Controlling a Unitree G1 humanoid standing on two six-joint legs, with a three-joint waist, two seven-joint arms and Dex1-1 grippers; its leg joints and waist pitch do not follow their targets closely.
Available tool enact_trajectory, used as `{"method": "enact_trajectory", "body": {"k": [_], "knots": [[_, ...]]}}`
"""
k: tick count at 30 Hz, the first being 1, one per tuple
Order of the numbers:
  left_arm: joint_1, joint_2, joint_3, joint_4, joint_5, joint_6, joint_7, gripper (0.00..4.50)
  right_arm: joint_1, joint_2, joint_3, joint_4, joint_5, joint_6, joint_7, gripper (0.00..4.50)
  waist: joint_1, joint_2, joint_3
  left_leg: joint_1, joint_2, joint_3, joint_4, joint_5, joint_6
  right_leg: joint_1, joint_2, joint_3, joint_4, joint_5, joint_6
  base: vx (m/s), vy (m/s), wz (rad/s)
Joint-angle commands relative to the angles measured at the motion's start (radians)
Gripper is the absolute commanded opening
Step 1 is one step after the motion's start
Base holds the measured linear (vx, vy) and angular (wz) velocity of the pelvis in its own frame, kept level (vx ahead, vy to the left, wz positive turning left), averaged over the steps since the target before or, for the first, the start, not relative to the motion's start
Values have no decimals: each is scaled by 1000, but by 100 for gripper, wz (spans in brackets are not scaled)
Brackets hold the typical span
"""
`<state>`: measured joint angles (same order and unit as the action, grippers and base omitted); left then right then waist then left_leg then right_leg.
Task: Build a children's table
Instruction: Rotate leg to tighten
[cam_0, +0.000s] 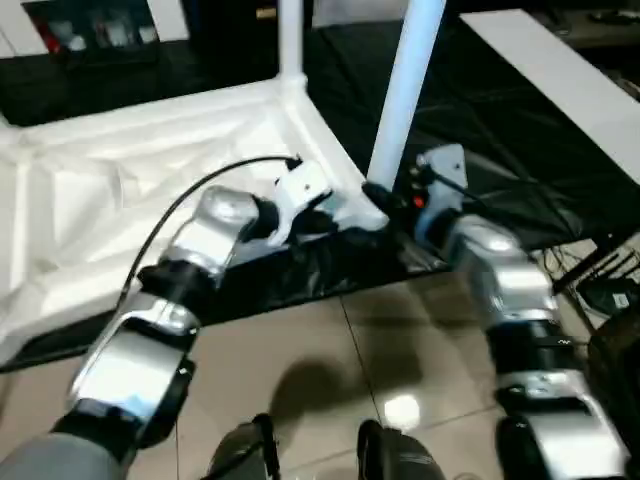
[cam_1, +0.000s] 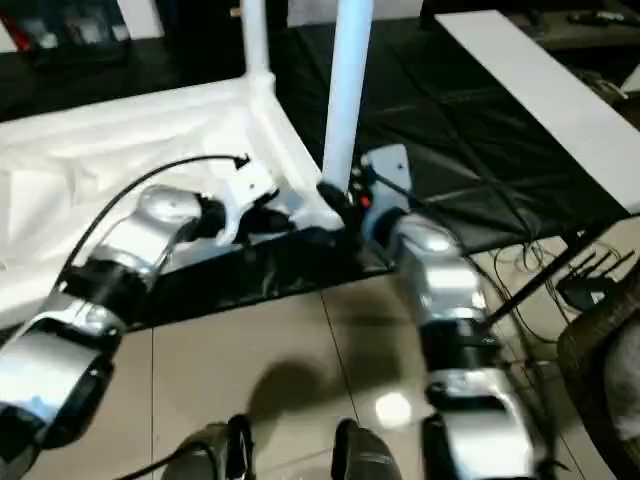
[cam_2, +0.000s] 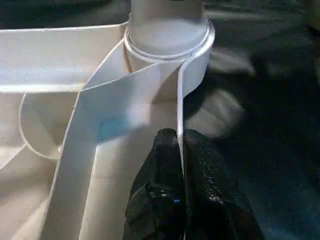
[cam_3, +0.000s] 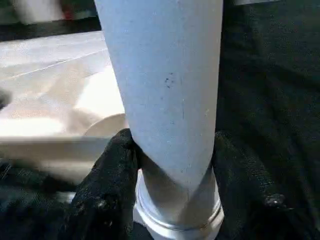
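The children's table top (cam_0: 150, 170) lies upside down on a black mat, ribbed underside up. One white leg (cam_0: 290, 40) stands in the far corner socket. A second leg (cam_0: 405, 90) rises from the near right corner socket (cam_2: 167, 30). My right gripper (cam_3: 175, 160) is shut on this leg just above the socket, one black finger (cam_3: 115, 170) on each side. My left gripper (cam_2: 180, 145) is shut on the top's thin rim wall, a short way from that same socket. In the head view the left gripper (cam_0: 335, 218) sits just left of the right gripper (cam_0: 385, 195).
The black mat (cam_0: 470, 120) stretches behind and to the right of the top. A long white panel (cam_0: 560, 70) lies at the back right. Cables (cam_0: 590, 270) trail on the tiled floor (cam_0: 330, 350) at the right, next to a dark woven object (cam_1: 600, 350).
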<state>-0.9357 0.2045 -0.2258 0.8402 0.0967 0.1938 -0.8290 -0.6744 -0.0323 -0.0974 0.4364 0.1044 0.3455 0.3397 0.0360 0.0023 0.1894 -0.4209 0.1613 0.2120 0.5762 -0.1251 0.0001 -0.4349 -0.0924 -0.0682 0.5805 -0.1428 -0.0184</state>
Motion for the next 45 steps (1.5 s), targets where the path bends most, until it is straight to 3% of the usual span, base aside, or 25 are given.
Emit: {"method": "enact_trajectory", "body": {"k": [1,3,4,5,12,13,19,21,25,26,29,33,35,40,42,44,45], "knots": [[-40,-80,4,11,-5,-10,93,0,-25,103,49,64,-5,7,-116,188,-5,-3,-92,54,61,-58,-79,-445,-51,31,-77,40,-92,-535,-152,0,0,0],[-50,-99,15,30,-7,-17,124,0,-35,144,37,76,-10,-6,-176,188,-5,1,-93,57,63,-56,-83,-451,-49,29,-76,43,-92,-500,-153,0,0,0],[-55,-110,19,41,-11,-21,135,0,-39,174,26,84,-6,-30,-206,223,-5,-2,-93,59,63,-55,-83,-455,-47,28,-76,44,-94,-489,-152,0,0,0],[-57,-116,19,46,-11,-26,141,0,-43,190,23,92,-8,-50,-223,223,-4,-4,-94,59,61,-52,-82,-447,-40,27,-76,48,-91,-460,-159,0,0,0],[-43,-100,9,47,-1,-73,100,0,-31,158,19,78,-22,-119,-199,306,0,-4,-100,50,60,-42,-80,-355,12,40,-73,55,-76,-323,-190,0,0,0],[-34,-82,2,53,8,-118,61,0,-11,111,-2,58,-9,-162,-157,306,0,-4,-100,50,60,-41,-80,-349,15,41,-73,55,-76,-317,-193,0,0,0],[-2,-27,-20,56,22,-237,-34,0,78,-20,-52,-42,33,-193,-28,359,14,-12,-107,47,60,-33,-71,-252,76,53,-71,55,-70,-248,-195,0,0,0],[11,-13,-16,58,13,-293,-60,0,122,-59,-57,-93,49,-202,27,371,19,-13,-112,43,59,-32,-65,-200,102,56,-70,54,-59,-185,-220,0,0,0],[26,10,2,85,3,-380,-69,0,222,-107,-83,-235,135,-161,137,408,24,-14,-118,37,58,-31,-60,-174,140,63,-70,51,-56,-164,-231,0,0,0],[28,17,8,92,-2,-409,-80,27,255,-122,-77,-282,155,-149,167,429,23,-14,-117,34,57,-33,-60,-174,147,64,-70,49,-59,-190,-229,0,0,0],[24,49,9,109,-13,-460,-152,55,336,-158,-43,-404,218,-93,237,448,25,-13,-115,34,56,-35,-64,-215,127,64,-70,45,-71,-298,-203,0,0,0],[16,74,-1,116,-1,-465,-181,91,365,-170,-6,-434,216,-87,277,450,19,-10,-113,39,64,-38,-70,-263,91,52,-70,45,-75,-355,-189,0,0,0],[12,89,-3,120,2,-468,-196,98,378,-169,7,-446,214,-86,283,450,18,-6,-115,42,66,-38,-71,-274,74,49,-70,48,-72,-332,-205,0,0,0],[15,107,7,112,-6,-465,-209,137,388,-157,9,-464,225,-71,266,450,23,-7,-120,44,65,-36,-68,-258,68,52,-73,50,-65,-289,-222,0,0,0],[40,120,21,66,-31,-452,-243,148,407,-159,27,-501,242,-45,271,450,26,-10,-122,42,65,-35,-67,-246,71,56,-76,50,-63,-283,-224,0,0,0],[70,137,24,11,-44,-424,-270,166,422,-166,49,-525,242,-35,285,450,27,-7,-125,42,68,-35,-67,-230,78,54,-72,50,-57,-250,-232,0,0,0],[96,180,2,-36,-4,-424,-266,173,436,-182,84,-546,248,-26,329,450,26,-11,-128,43,68,-34,-67,-228,79,54,-70,49,-57,-242,-232,0,0,0]]}}
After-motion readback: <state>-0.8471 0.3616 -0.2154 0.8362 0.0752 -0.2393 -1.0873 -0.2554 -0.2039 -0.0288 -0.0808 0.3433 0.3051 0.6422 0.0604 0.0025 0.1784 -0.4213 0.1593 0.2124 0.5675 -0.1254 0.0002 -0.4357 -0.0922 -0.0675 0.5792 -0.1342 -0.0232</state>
